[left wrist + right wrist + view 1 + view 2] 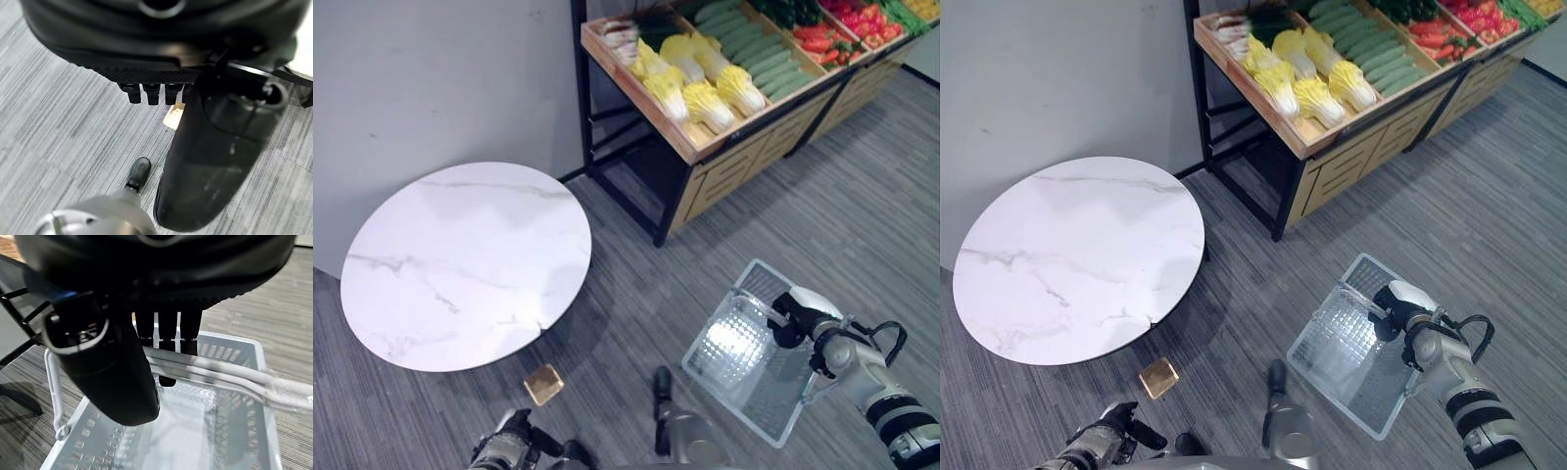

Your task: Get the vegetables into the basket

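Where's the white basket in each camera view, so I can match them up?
Left eye view: the basket hangs lower right, over the grey floor, its handle in the right hand.
Right eye view: lower right again, slightly nearer the centre.
Left wrist view: not in it.
Right wrist view: directly beneath the hand, handle across the fingers.
Shared landmark: the round marble table.

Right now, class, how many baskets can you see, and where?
1: the basket hangs above the floor by its handle, held in the right hand.
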Tool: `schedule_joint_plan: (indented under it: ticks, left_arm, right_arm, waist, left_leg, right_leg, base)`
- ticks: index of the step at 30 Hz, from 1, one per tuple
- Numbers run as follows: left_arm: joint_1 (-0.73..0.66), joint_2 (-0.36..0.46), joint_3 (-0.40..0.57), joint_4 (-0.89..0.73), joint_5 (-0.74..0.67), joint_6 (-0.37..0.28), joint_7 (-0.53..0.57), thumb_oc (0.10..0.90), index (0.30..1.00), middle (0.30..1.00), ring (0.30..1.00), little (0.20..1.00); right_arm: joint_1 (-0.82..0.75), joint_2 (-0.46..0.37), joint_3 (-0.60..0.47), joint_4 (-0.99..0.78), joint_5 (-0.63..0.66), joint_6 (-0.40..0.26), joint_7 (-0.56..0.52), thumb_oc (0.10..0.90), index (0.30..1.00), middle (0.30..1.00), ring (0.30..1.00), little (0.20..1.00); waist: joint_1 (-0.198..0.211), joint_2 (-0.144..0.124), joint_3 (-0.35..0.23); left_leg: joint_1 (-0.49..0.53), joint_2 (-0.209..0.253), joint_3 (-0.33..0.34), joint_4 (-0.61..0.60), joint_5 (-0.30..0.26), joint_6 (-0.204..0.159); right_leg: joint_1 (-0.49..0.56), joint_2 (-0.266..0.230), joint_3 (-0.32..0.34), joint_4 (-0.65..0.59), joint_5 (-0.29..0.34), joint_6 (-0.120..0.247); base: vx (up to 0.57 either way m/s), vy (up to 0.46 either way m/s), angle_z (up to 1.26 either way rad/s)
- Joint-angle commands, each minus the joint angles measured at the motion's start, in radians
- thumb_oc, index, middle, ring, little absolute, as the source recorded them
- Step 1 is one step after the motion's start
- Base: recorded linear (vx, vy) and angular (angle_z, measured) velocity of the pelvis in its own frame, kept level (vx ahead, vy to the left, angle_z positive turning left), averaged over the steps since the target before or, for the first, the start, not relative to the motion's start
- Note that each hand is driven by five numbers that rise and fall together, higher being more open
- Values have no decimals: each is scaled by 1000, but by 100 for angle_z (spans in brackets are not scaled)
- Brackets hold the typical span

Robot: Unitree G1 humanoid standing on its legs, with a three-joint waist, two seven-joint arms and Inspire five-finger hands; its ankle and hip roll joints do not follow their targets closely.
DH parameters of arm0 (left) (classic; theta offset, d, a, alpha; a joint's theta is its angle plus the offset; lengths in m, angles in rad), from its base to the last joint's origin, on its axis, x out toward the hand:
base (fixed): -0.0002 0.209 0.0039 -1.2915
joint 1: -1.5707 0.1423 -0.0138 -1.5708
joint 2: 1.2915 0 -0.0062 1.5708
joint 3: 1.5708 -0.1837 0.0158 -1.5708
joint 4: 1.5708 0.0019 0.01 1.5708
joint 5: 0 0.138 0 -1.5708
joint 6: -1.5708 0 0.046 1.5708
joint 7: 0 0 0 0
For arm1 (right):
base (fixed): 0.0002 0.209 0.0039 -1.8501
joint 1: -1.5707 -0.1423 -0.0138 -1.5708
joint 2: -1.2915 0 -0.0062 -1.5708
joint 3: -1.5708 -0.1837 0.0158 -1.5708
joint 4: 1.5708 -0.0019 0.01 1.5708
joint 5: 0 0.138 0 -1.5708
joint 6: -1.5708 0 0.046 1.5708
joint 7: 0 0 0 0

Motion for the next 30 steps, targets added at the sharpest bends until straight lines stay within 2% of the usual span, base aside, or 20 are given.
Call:
schedule_joint_plan:
  ticks: [1, 2, 4, 5, 6, 8, 9, 11, 15, 20, 25, 28, 29, 30]
  left_arm:
    - [-18, -7, 37, 34, 8, 16, 21, 900, 1000, 1000, 1000, 1000]
    - [-9, -9, 47, 41, 15, 18, 20, 900, 1000, 1000, 1000, 1000]
    - [-3, -9, 55, 45, 24, 18, 18, 900, 1000, 1000, 1000, 1000]
    - [-3, -12, 54, 48, 33, 20, 16, 900, 1000, 1000, 1000, 1000]
    - [-4, -12, 61, 52, 54, 24, 11, 900, 1000, 1000, 1000, 1000]
    - [-1, -13, 65, 53, 67, 23, 7, 900, 1000, 1000, 1000, 1000]
    - [3, -21, 73, 50, 61, 24, 10, 900, 1000, 1000, 1000, 1000]
    - [5, -23, 72, 47, 59, 25, 10, 900, 1000, 1000, 1000, 1000]
    - [1, -35, 65, 44, 55, 30, 11, 900, 1000, 1000, 1000, 1000]
    - [-8, -40, 56, 45, 67, 34, 12, 900, 1000, 1000, 1000, 1000]
    - [-15, -38, 60, 39, 56, 35, 16, 900, 1000, 1000, 1000, 1000]
    - [-15, -27, 79, 32, 28, 37, 29, 900, 1000, 1000, 1000, 1000]
    - [-14, -20, 79, 29, 21, 38, 30, 900, 1000, 1000, 1000, 1000]
    - [-18, -13, 91, 24, -4, 37, 41, 900, 1000, 1000, 1000, 1000]
  right_arm:
    - [-204, -81, -40, -45, -6, -24, -77, 400, 300, 300, 300, 300]
    - [-222, -73, -26, -44, -10, -24, -72, 400, 300, 300, 300, 300]
    - [-230, -65, -17, -41, -11, -23, -68, 400, 300, 300, 300, 300]
    - [-220, -62, -19, -41, -10, -21, -67, 400, 300, 300, 300, 300]
    - [-176, -60, -39, -62, -16, -18, -58, 400, 300, 300, 300, 300]
    - [-142, -57, -55, -79, -22, -16, -58, 400, 300, 300, 300, 300]
    - [-79, -52, -93, -100, -11, -15, -66, 400, 300, 300, 300, 300]
    - [-56, -54, -107, -110, -8, -15, -67, 400, 300, 300, 300, 300]
    - [-18, -50, -126, -118, 3, -15, -68, 400, 300, 300, 300, 300]
    - [2, -47, -135, -122, 8, -19, -69, 400, 300, 300, 300, 300]
    - [23, -47, -141, -115, 5, -20, -72, 400, 300, 300, 300, 300]
    - [55, -43, -138, -104, 11, -25, -79, 400, 300, 300, 300, 300]
    - [67, -41, -141, -102, 13, -26, -82, 400, 300, 300, 300, 300]
    - [77, -43, -141, -104, 25, -31, -84, 400, 300, 300, 300, 300]
  waist:
    - [1, -11, -7]
    - [9, -24, -10]
    - [5, -33, -10]
    - [-11, -36, -5]
    - [-31, -34, -5]
    - [-31, -35, -8]
    - [-37, -28, -11]
    - [-37, -21, -11]
    - [-52, 1, -11]
    - [-71, 25, -12]
    - [-78, 40, -14]
    - [-61, 43, 7]
    - [-50, 41, 17]
    - [-30, 29, 35]
  left_leg:
    - [-80, 9, -91, 51, -44, 2]
    - [-68, 10, -58, 58, -44, -3]
    - [-58, 12, -51, 62, -45, -9]
    - [-50, 20, -56, 64, -45, -20]
    - [-43, 30, -79, 73, -58, -33]
    - [-41, 36, -80, 95, -70, -36]
    - [-47, 71, -84, 166, -82, -54]
    - [-52, 94, -90, 193, -87, -62]
    - [-52, 128, -106, 191, -68, -82]
    - [-47, 128, -123, 129, -16, -103]
    - [-39, 151, -122, 92, 26, -127]
    - [-85, 251, -167, 230, 129, -174]
    - [-120, 291, -208, 301, 171, -180]
    - [-148, 299, -273, 346, 203, -179]
  right_leg:
    - [75, -194, -87, 38, -9, 197]
    - [77, -211, -145, 18, 8, 199]
    - [81, -207, -146, -17, 26, 200]
    - [61, -205, -109, -36, 33, 204]
    - [38, -186, -19, -53, 29, 208]
    - [46, -183, -11, -69, 32, 209]
    - [66, -167, -6, -76, 31, 203]
    - [75, -156, -13, -79, 22, 200]
    - [84, -117, -10, -81, -10, 184]
    - [54, -82, 10, -79, -22, 174]
    - [31, -51, 16, -68, -51, 161]
    - [32, 19, 23, -33, -133, 105]
    - [45, 47, 20, -31, -154, 83]
    - [59, 71, 24, -28, -170, 67]
  base:
    - [46, -33, -153]
    - [95, -70, -125]
    - [83, -89, -124]
    - [192, -173, -99]
    - [235, -209, -39]
    - [183, -176, 27]
    - [154, -192, 2]
    - [138, -185, -29]
    - [75, -114, -8]
    - [57, -70, -3]
    - [62, -115, -5]
    - [94, -279, -11]
    - [71, -343, -21]
    - [58, -334, -24]
